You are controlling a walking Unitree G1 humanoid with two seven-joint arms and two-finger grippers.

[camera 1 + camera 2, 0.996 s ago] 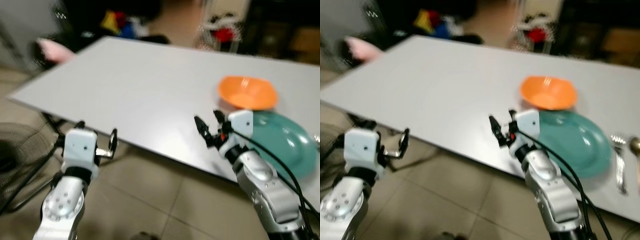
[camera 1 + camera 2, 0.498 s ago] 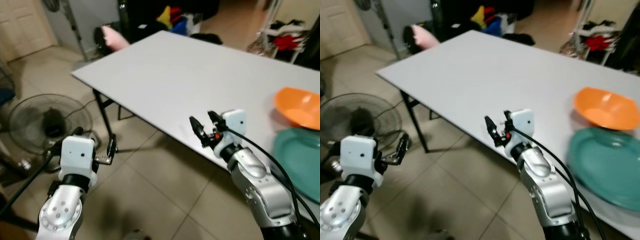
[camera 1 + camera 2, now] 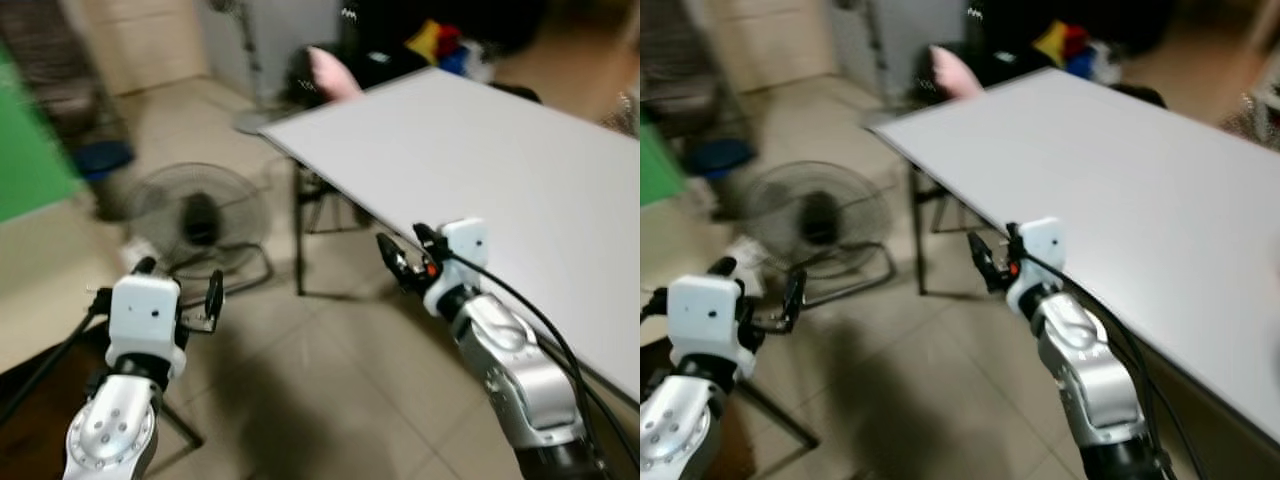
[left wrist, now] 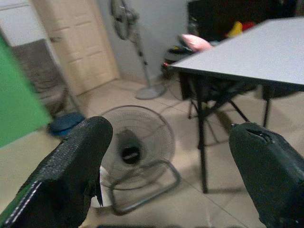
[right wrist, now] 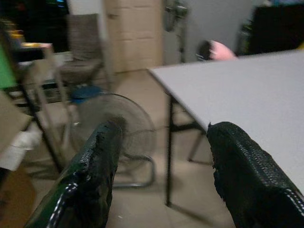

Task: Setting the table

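The table (image 3: 520, 170) is plain pale grey with thin dark legs; beside its near edge the right gripper (image 3: 405, 258) hangs, fingers apart, like the left gripper (image 3: 180, 285), nearer the fan (image 3: 195, 215)

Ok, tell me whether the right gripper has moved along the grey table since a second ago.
Yes. The right gripper has swung left along the near edge of the flat grey table, toward its left corner; its fingers now hang off the edge.

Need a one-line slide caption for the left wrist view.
Open left hand, holding nothing, faces a floor fan beside the grey table.
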